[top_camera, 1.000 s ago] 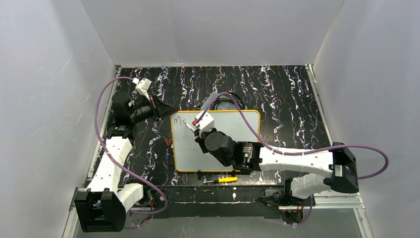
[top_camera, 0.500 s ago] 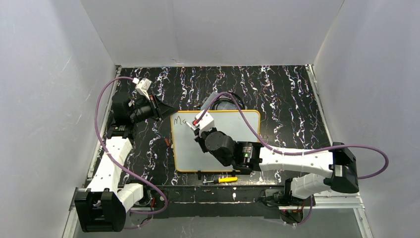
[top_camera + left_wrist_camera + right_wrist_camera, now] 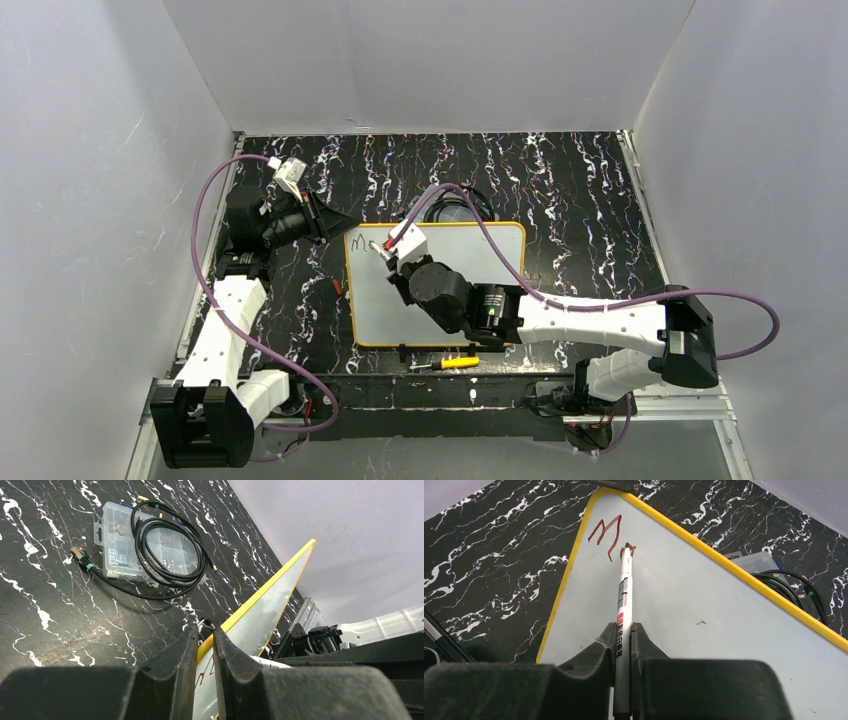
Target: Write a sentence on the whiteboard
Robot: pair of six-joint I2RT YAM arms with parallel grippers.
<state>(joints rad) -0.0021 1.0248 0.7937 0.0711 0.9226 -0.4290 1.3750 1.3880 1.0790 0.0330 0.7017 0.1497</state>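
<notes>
**Operator:** What lies nearest me on the bench?

**Spotter:** A yellow-handled screwdriver [image 3: 447, 363], just in front of the near edge of your whiteboard [image 3: 375, 315]. The board stands propped at a slant in the middle of the bench.

**Operator:** And my right arm?

**Spotter:** It reaches in from the near right, across the board. Your right gripper [image 3: 624, 630] has its jaws narrow, clamped on a white marker [image 3: 625, 587]. The marker points away towards the board's far left corner, and its tip touches the surface.

**Operator:** How much of the sentence is there?

**Spotter:** Only a start [image 3: 606, 532]: one reddish-brown "M" close to the far left corner. A small stroke sits beside it, right at the marker's tip.

**Operator:** The left side?

**Spotter:** Your left gripper [image 3: 205, 635] has its jaws pinched on the yellow rim at that far left corner.

**Operator:** Anything beyond?

**Spotter:** A clear parts box [image 3: 117, 537] lies past the far edge, with a coiled black cable [image 3: 141, 542] on top of it.
</notes>
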